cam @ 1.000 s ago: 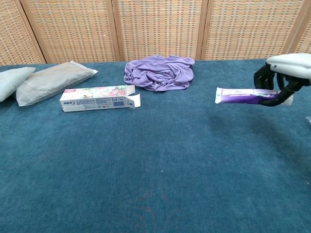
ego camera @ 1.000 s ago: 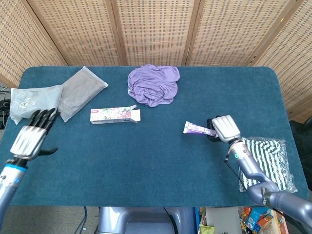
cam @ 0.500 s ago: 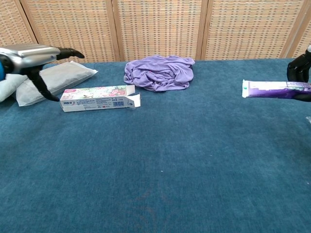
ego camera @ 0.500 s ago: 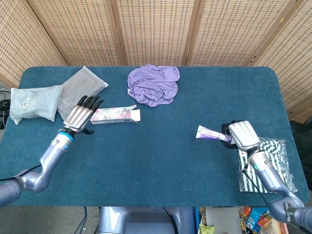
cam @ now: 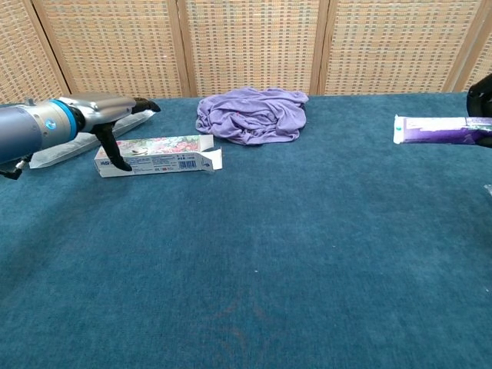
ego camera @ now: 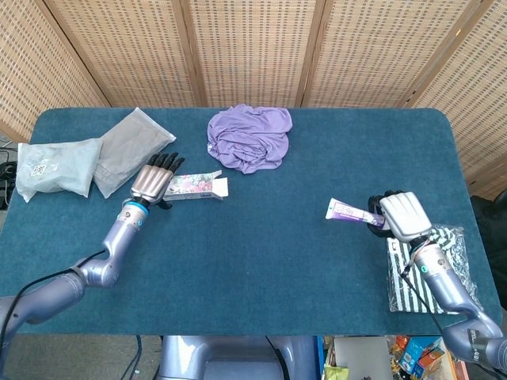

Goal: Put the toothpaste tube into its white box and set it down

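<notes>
- Two parts of the task were in hand, as I judge it: the right hand (ego camera: 402, 215) held the toothpaste tube (ego camera: 348, 212) above the bench (ego camera: 261, 261), and the left hand (ego camera: 153, 182) was over the closed end of the white box (ego camera: 198, 187).
- Nothing was finished yet. The tube was well apart from the box, on the opposite side of the bench, so the inserting and the setting down were both left to do.
- The fingers of the right hand were curled around the cap end of the tube; the rear end pointed toward the robot's left, almost level.
- The left fingers (cam: 144, 105) lay stretched over the box and the thumb (cam: 115, 154) came down in front of it. I could not tell if they already pressed on the carton.
- The box was a long, thin carton, white with a flower print, lying flat. Its flaps stood open at the end toward the tube.
- The tube looked like soft plastic, purple and white, flat at the free end.
- The bench was covered with dark teal cloth of a short, felt-like texture.
- Other things lay on it: a crumpled purple cloth (ego camera: 249, 137), two grey soft packets (ego camera: 95, 158) and a striped item in clear wrap (ego camera: 440, 265).
</notes>
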Available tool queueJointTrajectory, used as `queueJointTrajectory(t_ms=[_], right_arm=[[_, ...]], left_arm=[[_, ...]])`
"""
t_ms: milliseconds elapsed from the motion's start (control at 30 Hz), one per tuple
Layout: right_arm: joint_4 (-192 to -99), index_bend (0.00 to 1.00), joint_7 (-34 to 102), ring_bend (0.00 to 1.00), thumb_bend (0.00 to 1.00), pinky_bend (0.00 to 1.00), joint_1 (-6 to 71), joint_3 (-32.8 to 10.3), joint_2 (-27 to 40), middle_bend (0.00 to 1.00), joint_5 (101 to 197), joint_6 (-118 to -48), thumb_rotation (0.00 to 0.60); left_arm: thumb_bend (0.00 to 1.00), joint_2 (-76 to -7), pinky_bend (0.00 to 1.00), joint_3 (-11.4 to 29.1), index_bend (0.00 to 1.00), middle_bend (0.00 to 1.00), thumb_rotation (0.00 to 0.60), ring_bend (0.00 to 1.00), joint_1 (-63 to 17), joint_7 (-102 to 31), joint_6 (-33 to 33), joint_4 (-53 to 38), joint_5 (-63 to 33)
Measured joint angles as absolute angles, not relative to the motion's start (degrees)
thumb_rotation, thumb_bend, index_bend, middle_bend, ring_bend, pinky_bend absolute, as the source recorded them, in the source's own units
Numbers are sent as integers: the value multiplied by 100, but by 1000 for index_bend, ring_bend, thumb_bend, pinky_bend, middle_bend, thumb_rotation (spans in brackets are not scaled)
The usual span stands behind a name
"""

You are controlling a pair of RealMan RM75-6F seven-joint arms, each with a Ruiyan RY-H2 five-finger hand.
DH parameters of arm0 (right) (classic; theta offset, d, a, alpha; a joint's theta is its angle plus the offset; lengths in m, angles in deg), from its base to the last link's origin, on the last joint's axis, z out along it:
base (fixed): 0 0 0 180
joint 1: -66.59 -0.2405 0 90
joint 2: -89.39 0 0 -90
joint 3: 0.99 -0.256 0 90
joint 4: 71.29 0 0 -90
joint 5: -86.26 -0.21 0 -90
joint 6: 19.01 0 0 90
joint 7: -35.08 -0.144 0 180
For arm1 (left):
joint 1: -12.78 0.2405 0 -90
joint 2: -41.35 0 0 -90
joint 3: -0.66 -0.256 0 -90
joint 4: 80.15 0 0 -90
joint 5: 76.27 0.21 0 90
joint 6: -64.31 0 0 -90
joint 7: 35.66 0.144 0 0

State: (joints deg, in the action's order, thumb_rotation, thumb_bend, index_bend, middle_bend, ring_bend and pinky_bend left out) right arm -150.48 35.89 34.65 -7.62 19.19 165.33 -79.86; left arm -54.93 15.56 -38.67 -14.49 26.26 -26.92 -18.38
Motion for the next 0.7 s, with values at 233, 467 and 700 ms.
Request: queueJointTrajectory(t_ms=[233, 467, 700], right_arm=[[-15034, 610, 3602, 478, 517, 498, 3481, -779, 1958, 608, 16526, -7978, 600], [-15039, 610, 3587, 478, 520, 498, 3500, -806, 2033, 608, 16497, -7971, 600], [-15165, 610, 3628, 479, 522, 498, 3525, -815, 2136, 608, 16517, -8004, 600]], left_arm=[[101, -6083, 210, 1575, 12, 41, 600, 36, -4152, -1467, 3022, -3611, -2188], [359, -6546, 474, 1640, 384, 423, 600, 391, -4383, -1646, 3239, -4285, -2303], [518, -6585, 545, 1645, 522, 526, 600, 489, -4368, -2119, 3047, -4319, -2017]])
